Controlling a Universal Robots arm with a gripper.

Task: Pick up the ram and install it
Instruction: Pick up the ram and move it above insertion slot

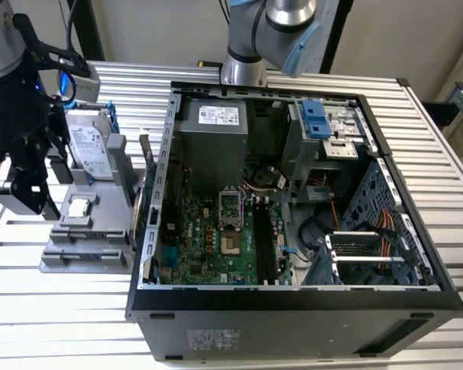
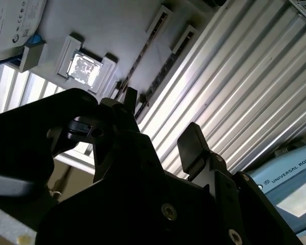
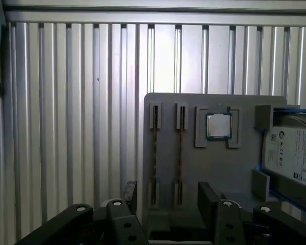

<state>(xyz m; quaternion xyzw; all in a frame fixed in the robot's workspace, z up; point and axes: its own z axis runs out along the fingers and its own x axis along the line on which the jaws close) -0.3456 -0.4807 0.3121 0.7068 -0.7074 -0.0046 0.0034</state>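
A grey holder (image 3: 214, 168) lies on the ribbed table. The ram (image 3: 154, 148) stands on edge in one of the holder's two narrow slots, showing as a thin dark strip. A second strip like it (image 3: 179, 148) fills the slot beside it. In the second wrist view the ram (image 2: 143, 56) is again a thin line in the holder. My gripper (image 3: 168, 199) hangs above the slot end of the holder, open, with nothing between its black fingers (image 3: 209, 196). In the exterior view the gripper (image 1: 27, 189) is at the far left, beside the holder (image 1: 85, 254).
The holder also carries a small square silver processor chip (image 3: 218, 125) and a silver hard drive (image 1: 89, 146) in a blue bracket. The open computer case (image 1: 293, 301) stands at the exterior view's right of the holder, with long black memory slots (image 1: 262, 239) on its green motherboard. A second arm's base (image 1: 243, 69) rises behind the case.
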